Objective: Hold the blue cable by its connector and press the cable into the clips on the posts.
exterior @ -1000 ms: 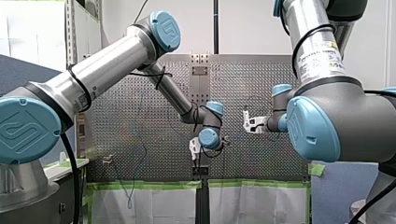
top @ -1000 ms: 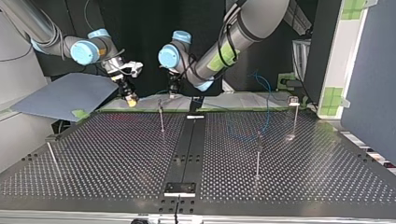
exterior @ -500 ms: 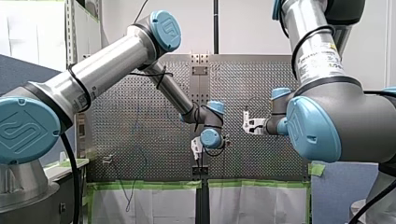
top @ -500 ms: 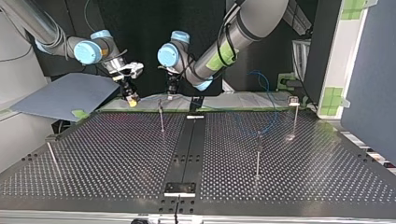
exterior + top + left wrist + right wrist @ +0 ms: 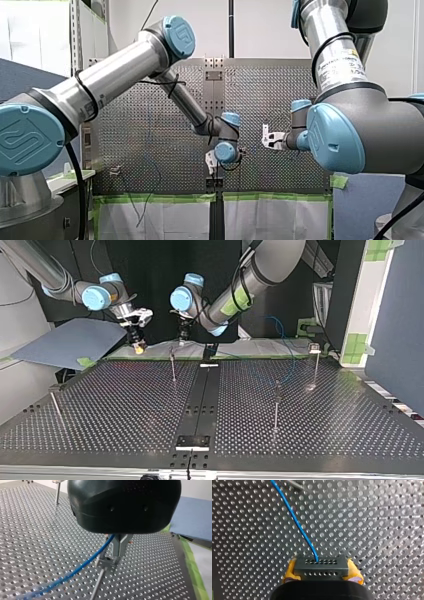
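Our right gripper (image 5: 322, 566) clamps the connector (image 5: 321, 570) of the blue cable (image 5: 294, 520) between its yellow pads (image 5: 290, 568), while our left gripper (image 5: 119, 554), whose grip we cannot tell, has edged the cable just over the clip (image 5: 107, 562) beneath it, seemingly ready for pressing.

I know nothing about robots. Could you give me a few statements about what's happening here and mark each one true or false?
1. My right gripper clamps a black rectangular connector between yellow-padded fingers. True.
2. A red cable leaves that connector. False: the thin cable is blue.
3. Thin upright metal posts stand on the perforated metal table. True.
4. The blue cable lies far from my left gripper. False: it runs right beside that gripper, close to the clip on a post.
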Robot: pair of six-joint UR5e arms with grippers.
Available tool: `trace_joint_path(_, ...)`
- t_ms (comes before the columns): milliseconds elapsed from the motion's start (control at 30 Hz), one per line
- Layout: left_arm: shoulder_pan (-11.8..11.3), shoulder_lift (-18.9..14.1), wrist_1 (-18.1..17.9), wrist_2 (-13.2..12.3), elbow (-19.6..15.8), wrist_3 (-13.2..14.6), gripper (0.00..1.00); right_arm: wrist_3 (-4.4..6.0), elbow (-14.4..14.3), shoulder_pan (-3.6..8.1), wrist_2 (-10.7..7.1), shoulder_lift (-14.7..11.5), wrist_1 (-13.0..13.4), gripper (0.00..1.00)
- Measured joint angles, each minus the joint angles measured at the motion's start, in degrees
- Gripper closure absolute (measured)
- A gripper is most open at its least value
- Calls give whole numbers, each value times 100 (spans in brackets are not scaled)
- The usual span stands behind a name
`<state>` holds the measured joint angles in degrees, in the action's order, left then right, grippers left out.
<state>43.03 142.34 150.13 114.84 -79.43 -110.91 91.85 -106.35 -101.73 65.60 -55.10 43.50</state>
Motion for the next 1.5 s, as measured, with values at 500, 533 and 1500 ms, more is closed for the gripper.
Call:
trace_joint_path(500,-72,40,-155,-121,0,10,100,7,320,53,50,352,-290,100)
trace_joint_path(533,-80,40,-156,-141,3,6,100,12,342,56,50,362,-297,100)
trace_joint_path(1500,-261,282,104,-374,631,-18,100,2,551,254,7,463,-299,100)
